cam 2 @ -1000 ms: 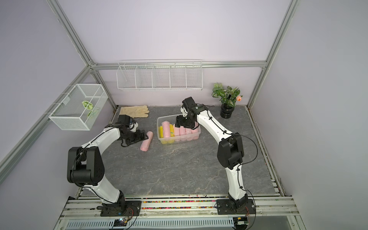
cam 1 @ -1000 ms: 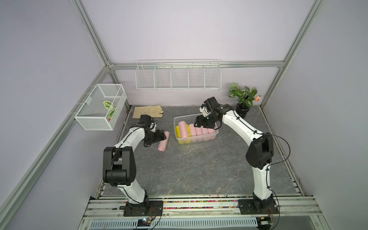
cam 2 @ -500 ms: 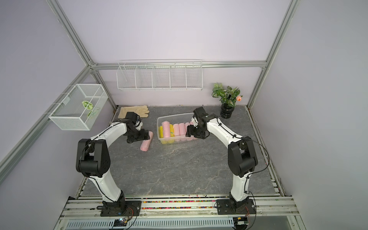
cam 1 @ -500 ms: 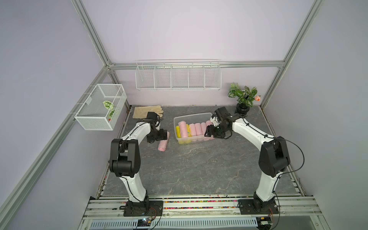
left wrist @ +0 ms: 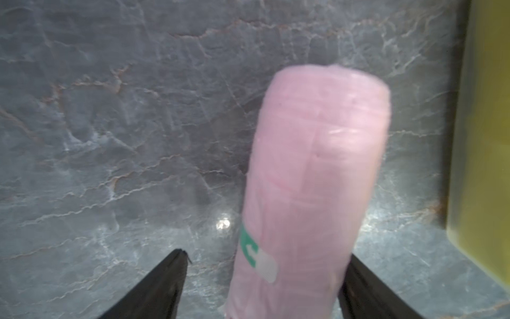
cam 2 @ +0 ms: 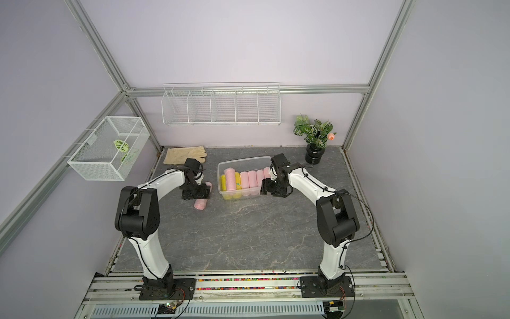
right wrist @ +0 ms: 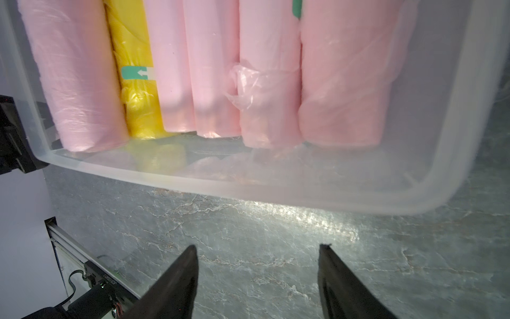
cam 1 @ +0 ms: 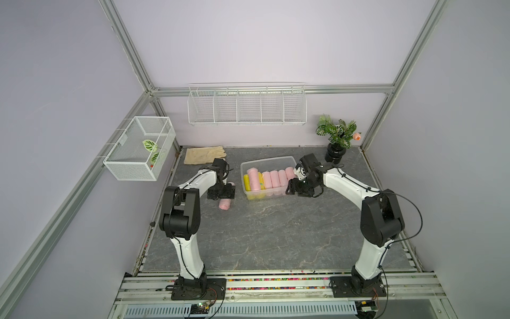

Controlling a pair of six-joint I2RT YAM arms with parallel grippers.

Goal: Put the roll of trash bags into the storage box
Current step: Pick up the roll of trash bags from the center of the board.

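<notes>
Left gripper (left wrist: 266, 254) is spread wide and straddles the pink roll of trash bags (left wrist: 317, 179), which lies on its side on the grey marbled table (left wrist: 110, 110). One finger (left wrist: 165, 279) stands clear of the roll with bare table showing between them. The opposite finger sits just beside the roll's other flank, and I cannot tell whether it touches. Nothing is clamped. In both top views that roll lies outside the storage box (cam 1: 266, 160), near the short wall on the robot's left, with the gripper's body covering its middle.

The right gripper (right wrist: 258, 246) is parted too, with nothing between its fingers. It hangs over bare table just outside the clear tub, near one of its corners. Inside the box, pink rolls (right wrist: 212, 69) and a yellow roll (right wrist: 135, 91) lie side by side. A tan glove (cam 1: 204, 155) rests flat on the table behind the left arm, and a potted plant (cam 1: 336, 135) stands in the far corner on the robot's right
</notes>
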